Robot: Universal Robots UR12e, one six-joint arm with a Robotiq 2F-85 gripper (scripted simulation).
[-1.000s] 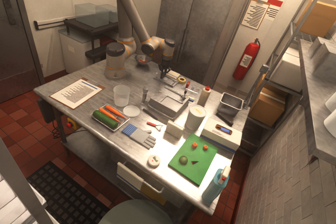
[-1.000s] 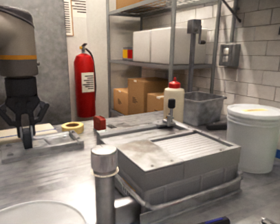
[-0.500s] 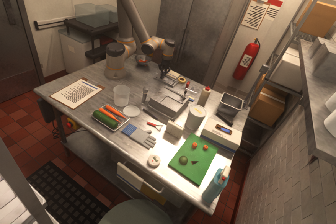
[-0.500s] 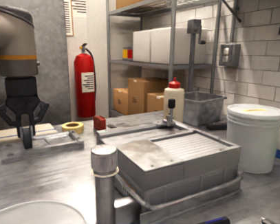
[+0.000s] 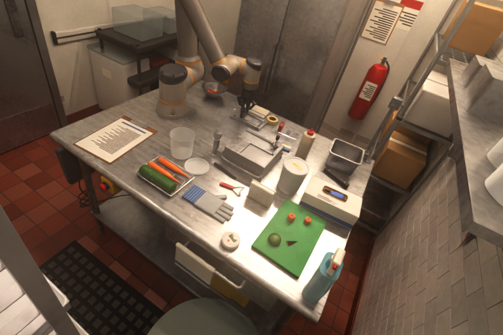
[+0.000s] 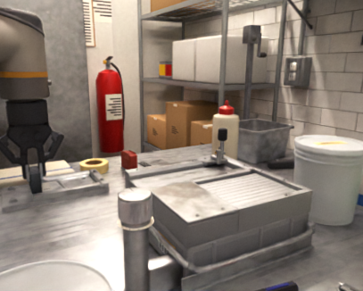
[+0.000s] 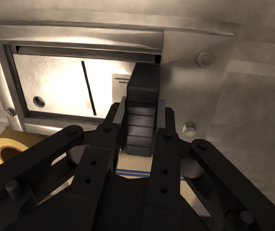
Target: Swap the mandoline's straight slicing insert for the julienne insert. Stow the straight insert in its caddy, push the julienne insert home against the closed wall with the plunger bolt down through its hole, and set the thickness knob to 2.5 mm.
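The straight slicing insert (image 7: 65, 84), a shiny steel plate with one dark slit and a round hole near its left corner, lies inside the bolted caddy frame (image 5: 248, 120) (image 6: 50, 187) at the back of the table. A black ribbed handle (image 7: 140, 124) stands at the plate's right end. The mandoline (image 5: 252, 155) (image 6: 224, 209) sits mid-table with its black-knobbed plunger bolt (image 5: 276, 139) (image 6: 221, 145) at its far end, and its tray slot looks empty. My gripper (image 5: 244, 111) (image 6: 33, 178) (image 7: 140, 129) hangs over the caddy, closed on the insert's black handle.
A white tub (image 5: 293, 174) (image 6: 332, 178), squeeze bottle (image 5: 305, 143) (image 6: 225, 127) and steel bin (image 5: 345, 156) stand right of the mandoline. A tape roll (image 5: 273, 120) (image 7: 6, 146) and a red block (image 6: 129, 159) lie beside the caddy. A steel cylinder (image 6: 135, 232) stands at the mandoline's near side.
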